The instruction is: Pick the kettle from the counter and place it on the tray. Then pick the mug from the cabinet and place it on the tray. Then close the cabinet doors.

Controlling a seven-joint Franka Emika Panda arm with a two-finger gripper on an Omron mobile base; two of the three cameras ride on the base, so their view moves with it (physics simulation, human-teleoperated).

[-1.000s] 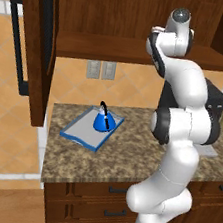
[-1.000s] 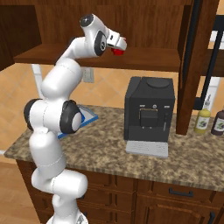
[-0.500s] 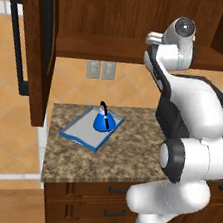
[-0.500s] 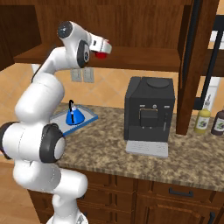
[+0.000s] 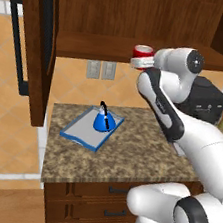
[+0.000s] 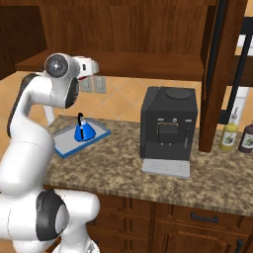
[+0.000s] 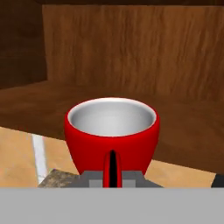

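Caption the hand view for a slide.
Small red mug with white inside, handle toward the camera, before the dark wooden cabinet shelf.

Both base views are evenly and fairly brightly lit, with flat rendered shading and no clear single light source. The cabinet (image 5: 147, 18) interior at the top of the frames is dimmer, darkest in its corners. The kettle (image 5: 102, 121) throws only a faint shadow on the tray (image 5: 80, 131). The coffee machine (image 6: 168, 123) carries a soft sheen. In the hand view the mug (image 7: 112, 131) is sharp, its white inside softly shaded. Edges look slightly jagged and textures coarse; no blur or lens distortion shows.
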